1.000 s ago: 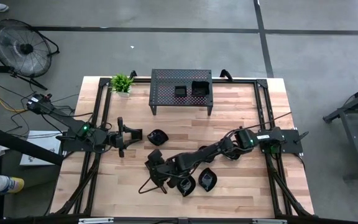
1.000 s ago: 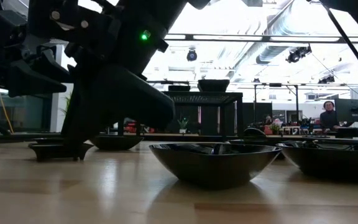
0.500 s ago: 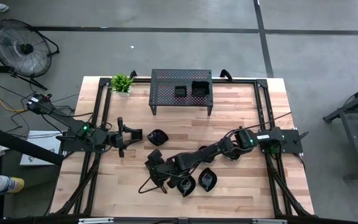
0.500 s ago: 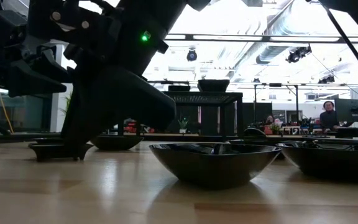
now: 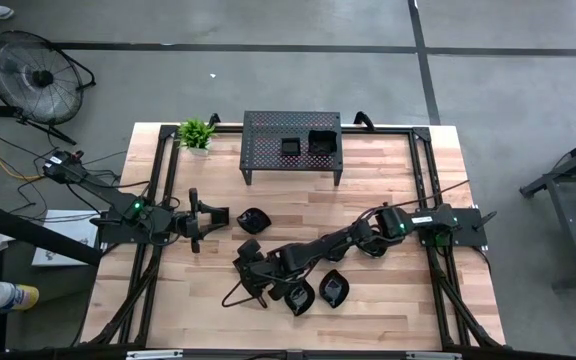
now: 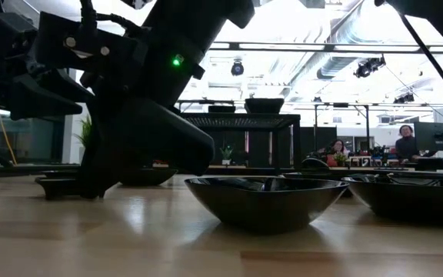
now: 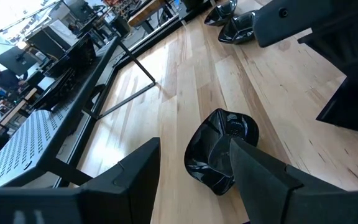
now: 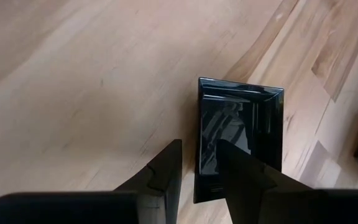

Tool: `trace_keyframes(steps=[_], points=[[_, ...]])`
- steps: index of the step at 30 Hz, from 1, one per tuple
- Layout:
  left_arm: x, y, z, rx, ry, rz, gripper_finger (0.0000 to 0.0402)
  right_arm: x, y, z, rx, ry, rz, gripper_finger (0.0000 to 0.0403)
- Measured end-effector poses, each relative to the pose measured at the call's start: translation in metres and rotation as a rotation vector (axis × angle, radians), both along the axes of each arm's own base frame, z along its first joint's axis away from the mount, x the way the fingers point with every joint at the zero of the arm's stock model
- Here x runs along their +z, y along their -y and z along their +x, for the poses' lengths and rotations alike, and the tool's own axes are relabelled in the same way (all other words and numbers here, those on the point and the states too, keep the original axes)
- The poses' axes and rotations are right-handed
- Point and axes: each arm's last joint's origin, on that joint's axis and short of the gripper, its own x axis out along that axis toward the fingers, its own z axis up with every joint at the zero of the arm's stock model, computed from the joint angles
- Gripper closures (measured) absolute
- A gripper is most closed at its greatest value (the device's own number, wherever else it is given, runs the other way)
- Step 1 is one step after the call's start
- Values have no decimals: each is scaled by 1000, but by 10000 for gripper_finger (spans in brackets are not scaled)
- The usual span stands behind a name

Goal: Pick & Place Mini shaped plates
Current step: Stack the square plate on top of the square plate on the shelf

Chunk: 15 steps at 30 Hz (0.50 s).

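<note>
The jaws of the right gripper (image 8: 199, 163) stand part open over a glossy black rectangular mini plate (image 8: 238, 134). One finger (image 8: 160, 171) is over bare wood just outside the plate's long side; the other is over the plate's interior, so that long rim lies in the gap between them. The plate's long axis runs parallel to the fingers, extending forward from the jaws. Whether the fingers touch the rim cannot be told.

In the high view, the right gripper (image 5: 251, 270) is low over the table a little left of and in front of its centre. Two glossy black leaf-shaped mini plates (image 5: 299, 297) (image 5: 334, 288) lie just beside its arm, nearer the front edge.

The left gripper (image 5: 200, 219) waits toward the left edge, jaws wide and empty, pointing at a glossy black roundish mini plate (image 7: 221, 149) directly ahead of them.

A black perforated metal stand (image 5: 268, 130) at the back edge carries two square black mini plates (image 5: 290, 147) (image 5: 322, 141).

Judgement: the right arm is nearer the rectangular plate; the coming move depends on the rim staying between the jaws.
</note>
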Motion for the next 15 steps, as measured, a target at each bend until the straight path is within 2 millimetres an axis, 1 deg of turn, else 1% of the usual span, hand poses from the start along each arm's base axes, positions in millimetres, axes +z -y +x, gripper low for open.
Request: trace_keyframes(steps=[9,15], points=[[0,0,0,0,0,0,213,0,2,0,-3,0,1,312],[0,0,0,0,0,0,213,0,2,1,-3,-1,3,342]])
